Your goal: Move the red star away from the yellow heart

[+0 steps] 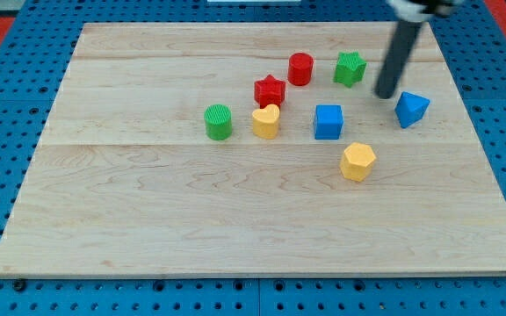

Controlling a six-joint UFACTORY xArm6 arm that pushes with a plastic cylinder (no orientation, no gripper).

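The red star (270, 90) sits near the board's middle top, touching or nearly touching the yellow heart (266, 122) just below it. My tip (384, 94) is far to the star's right, between the green star (350, 68) and the blue triangular block (411, 109). The rod leans up to the view's top right.
A red cylinder (300, 68) stands up and right of the red star. A green cylinder (219, 122) is left of the heart, a blue cube (328, 122) right of it. A yellow hexagon (357, 161) lies lower right. The wooden board (148, 202) rests on a blue pegboard.
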